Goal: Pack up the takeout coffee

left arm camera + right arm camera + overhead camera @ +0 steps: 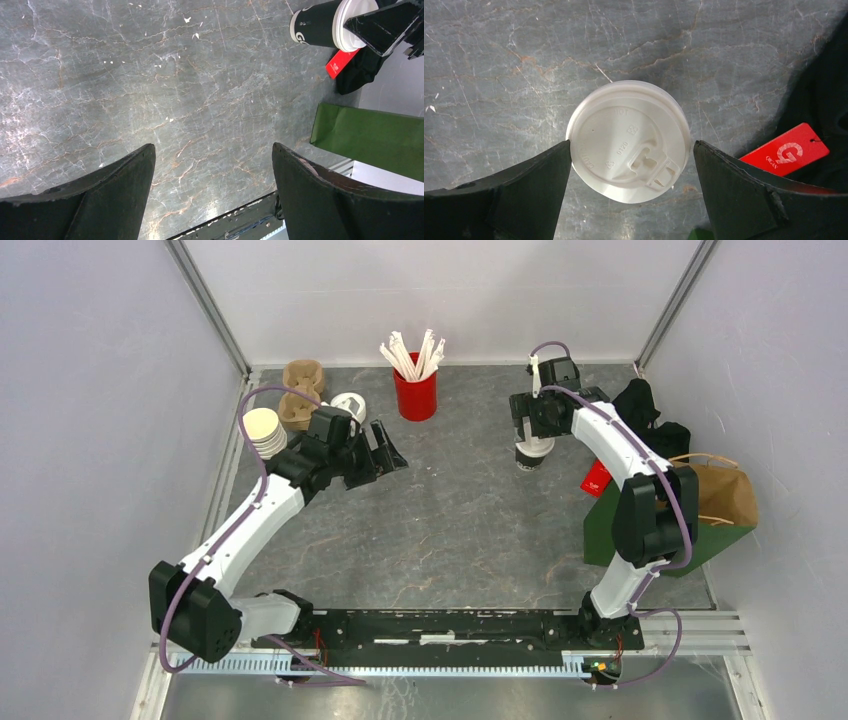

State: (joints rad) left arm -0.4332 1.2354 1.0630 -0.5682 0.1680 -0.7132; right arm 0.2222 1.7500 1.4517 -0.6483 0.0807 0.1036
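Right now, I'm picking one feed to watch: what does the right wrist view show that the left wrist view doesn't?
Only the right wrist: the lid from straight above, sip opening visible, between the fingers of the open right claw. Only the left wrist: the black side wall of the cup, the green bag, and the open left claw above the tabletop. Both: that cup, the red tag, the grey marbled tabletop.

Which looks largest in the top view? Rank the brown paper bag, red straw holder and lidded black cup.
1. Brown paper bag.
2. Red straw holder.
3. Lidded black cup, partly hidden, so it is close to the holder.
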